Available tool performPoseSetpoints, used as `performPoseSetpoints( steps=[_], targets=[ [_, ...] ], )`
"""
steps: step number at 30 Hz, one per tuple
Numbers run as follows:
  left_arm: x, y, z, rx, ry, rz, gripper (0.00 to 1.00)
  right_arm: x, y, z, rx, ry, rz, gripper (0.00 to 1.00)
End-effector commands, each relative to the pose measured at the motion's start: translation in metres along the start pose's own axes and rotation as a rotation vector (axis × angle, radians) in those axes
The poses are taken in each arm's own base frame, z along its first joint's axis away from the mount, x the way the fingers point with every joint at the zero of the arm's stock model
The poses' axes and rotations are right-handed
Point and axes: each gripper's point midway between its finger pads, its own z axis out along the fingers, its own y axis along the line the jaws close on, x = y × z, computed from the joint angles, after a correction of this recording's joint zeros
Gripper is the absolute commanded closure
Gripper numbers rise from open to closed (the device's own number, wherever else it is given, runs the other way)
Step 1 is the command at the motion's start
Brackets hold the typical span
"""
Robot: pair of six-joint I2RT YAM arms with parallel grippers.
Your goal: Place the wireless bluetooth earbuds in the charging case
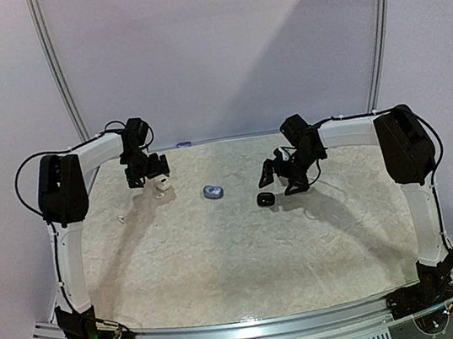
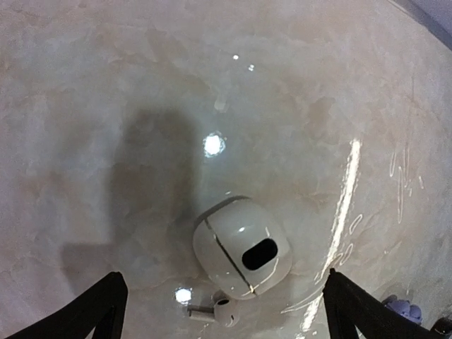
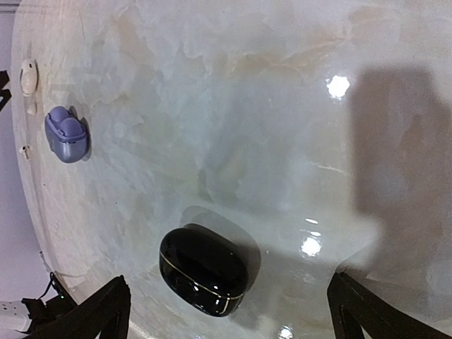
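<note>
A closed white charging case [image 2: 242, 244] with a black oval mark lies on the table. A white stemmed earbud [image 2: 219, 311] lies just beside it, on the side nearer the wrist. My left gripper [image 2: 223, 282] hovers above both, open and empty, its fingers either side of them. In the top view it [image 1: 150, 181] is over the white case [image 1: 161, 189]. A closed black case [image 3: 201, 272] lies between the open, empty fingers of my right gripper [image 3: 229, 279], which hangs above it at centre right [image 1: 279, 180]. Another tiny white bud [image 1: 120, 218] lies to the left.
A lavender-grey case [image 1: 213, 191] sits between the two grippers; it also shows in the right wrist view [image 3: 66, 134]. The black case [image 1: 266, 199] lies on the marbled tabletop [image 1: 239, 253]. The table's straight back edge runs close behind both arms.
</note>
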Motion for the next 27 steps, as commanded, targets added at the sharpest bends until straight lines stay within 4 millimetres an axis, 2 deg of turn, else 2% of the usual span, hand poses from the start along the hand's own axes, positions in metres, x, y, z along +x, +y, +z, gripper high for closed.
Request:
performPoseSetpoints(
  steps=[1,8,10,17,21,27],
  targets=[
    [-0.018,-0.023,0.011,0.019,-0.065,0.002,0.01,0.006,-0.028,-0.010,0.158,0.014,-0.019,0.01],
    [-0.012,-0.017,0.035,-0.038,-0.042,0.002,0.15,0.001,-0.024,-0.028,0.186,-0.021,-0.055,0.01],
    [-0.009,-0.016,0.038,-0.057,-0.038,0.005,0.19,0.000,-0.022,-0.031,0.186,-0.030,-0.063,0.01],
    [0.002,-0.012,0.047,-0.117,-0.020,0.030,0.20,-0.001,-0.018,-0.034,0.179,-0.035,-0.082,0.01],
    [0.008,-0.008,0.049,-0.131,-0.001,0.033,0.27,-0.002,-0.017,-0.037,0.179,-0.041,-0.091,0.01],
    [0.011,-0.007,0.052,-0.135,0.007,0.034,0.33,-0.004,-0.014,-0.039,0.170,-0.054,-0.100,0.01]
  ],
)
